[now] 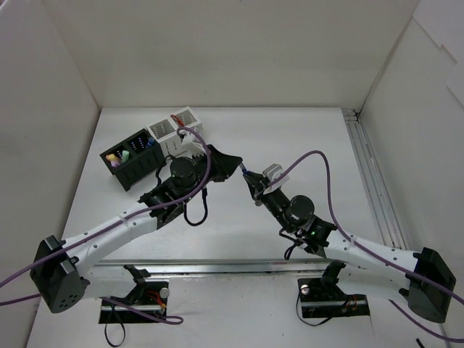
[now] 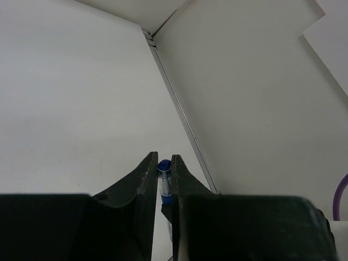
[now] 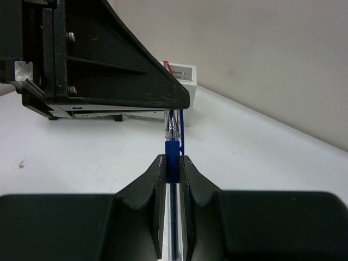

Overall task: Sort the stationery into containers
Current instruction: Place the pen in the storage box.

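Both tools meet above the middle of the counter (image 1: 290,138), each clenched on the same clear-blue pen (image 3: 172,133). In its own wrist view the left tool (image 2: 163,159) pinches the pen's blue end between its fingers, and the clear barrel is visible in the gap below it. The right tool (image 3: 173,159) grips the blue section lower down, and the clear barrel runs out of frame between its fingers. From the top camera we make out only a sliver of blue between the two tool tips. The pen does not touch the counter. The black organiser (image 1: 141,172) and the white mesh organiser (image 1: 168,143) stand at far left, touching or nearly so. Their contents are small: coloured stubs in the black one and something red in the white.
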Available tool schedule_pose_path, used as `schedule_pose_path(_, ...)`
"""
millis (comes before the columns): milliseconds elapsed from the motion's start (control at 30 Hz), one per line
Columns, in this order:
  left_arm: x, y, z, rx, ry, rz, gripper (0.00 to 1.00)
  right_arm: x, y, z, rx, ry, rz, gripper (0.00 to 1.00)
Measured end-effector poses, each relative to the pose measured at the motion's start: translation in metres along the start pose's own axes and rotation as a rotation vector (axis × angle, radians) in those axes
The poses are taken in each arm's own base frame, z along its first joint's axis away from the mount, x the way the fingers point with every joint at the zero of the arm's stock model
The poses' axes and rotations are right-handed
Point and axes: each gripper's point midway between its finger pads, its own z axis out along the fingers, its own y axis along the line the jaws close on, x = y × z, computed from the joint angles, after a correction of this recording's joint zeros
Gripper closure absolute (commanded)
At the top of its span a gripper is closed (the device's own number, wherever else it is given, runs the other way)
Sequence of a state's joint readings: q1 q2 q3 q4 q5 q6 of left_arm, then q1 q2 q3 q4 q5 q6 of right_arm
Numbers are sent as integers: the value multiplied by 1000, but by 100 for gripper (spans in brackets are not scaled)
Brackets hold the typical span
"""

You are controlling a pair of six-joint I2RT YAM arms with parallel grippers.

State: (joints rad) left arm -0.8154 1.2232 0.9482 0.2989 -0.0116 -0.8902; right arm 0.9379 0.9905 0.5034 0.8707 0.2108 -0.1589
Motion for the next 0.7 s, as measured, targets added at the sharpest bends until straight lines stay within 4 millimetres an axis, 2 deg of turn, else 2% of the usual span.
schedule_pose_path(300, 5, -1, 12, 6, 1, 5, 100, 2, -10, 0, 50, 9, -38, 100)
schedule_pose_path(500, 7, -9, 18, 16, -1, 54, 100, 1, -16, -1, 78, 9, -52, 100)
schedule_pose_path(700, 4, -14, 17, 22, -13, 83, 100, -3, -17, -1, 85, -5, -50, 100)
